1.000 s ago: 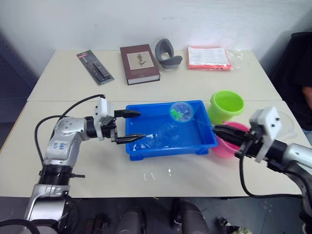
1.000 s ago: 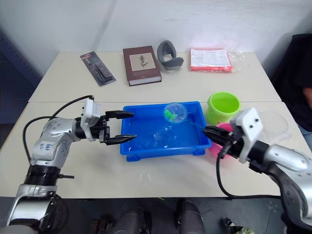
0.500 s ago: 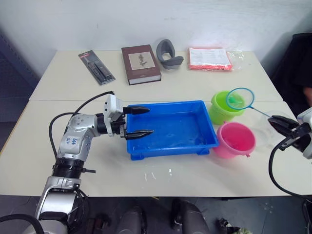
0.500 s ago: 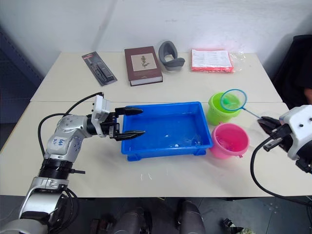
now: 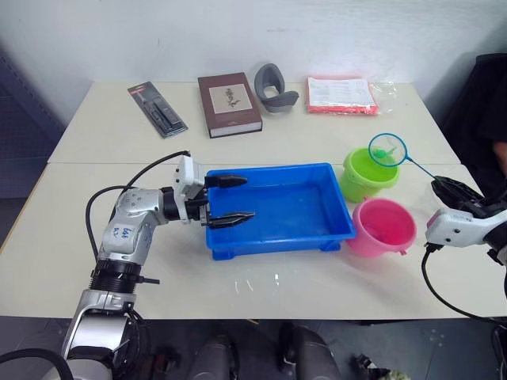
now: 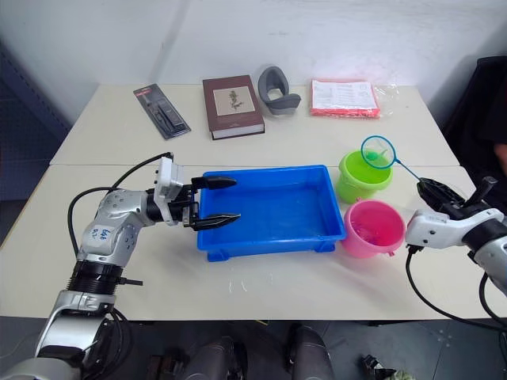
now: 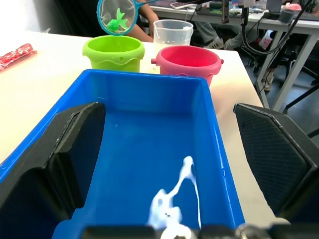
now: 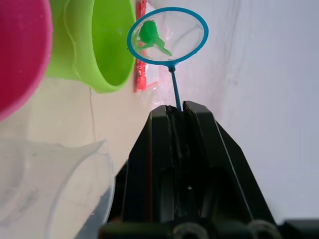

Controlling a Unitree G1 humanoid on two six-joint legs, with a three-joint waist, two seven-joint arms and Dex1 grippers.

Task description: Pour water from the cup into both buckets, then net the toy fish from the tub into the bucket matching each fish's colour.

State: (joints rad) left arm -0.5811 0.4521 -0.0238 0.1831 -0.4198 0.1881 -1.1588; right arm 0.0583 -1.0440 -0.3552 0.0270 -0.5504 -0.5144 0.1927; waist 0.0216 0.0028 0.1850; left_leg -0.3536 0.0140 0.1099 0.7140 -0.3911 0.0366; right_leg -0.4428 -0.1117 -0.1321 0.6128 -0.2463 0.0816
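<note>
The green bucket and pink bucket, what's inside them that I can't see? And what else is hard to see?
- Green bucket: in the eye views its near wall hides the bottom, so water or fish inside cannot be told.
- Pink bucket: the inside looks plain pink; any fish are too small to tell.
- Cup: in the left wrist view the pink bucket hides its lower part.
- Net: its handle vanishes between the right gripper fingers.

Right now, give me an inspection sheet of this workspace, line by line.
Surface: pale table, water drops in front of the tub.
Job's things: blue tub; net with a green fish above the green bucket; pink bucket; clear cup behind it.
Clutter: book, black packet, grey holder, red packet.
Grippers: left gripper open over the tub's end; right gripper shut on the net's handle.
Cables: black cable along the left arm.
Surroundings: white wall; people and desks beyond the table.
</note>
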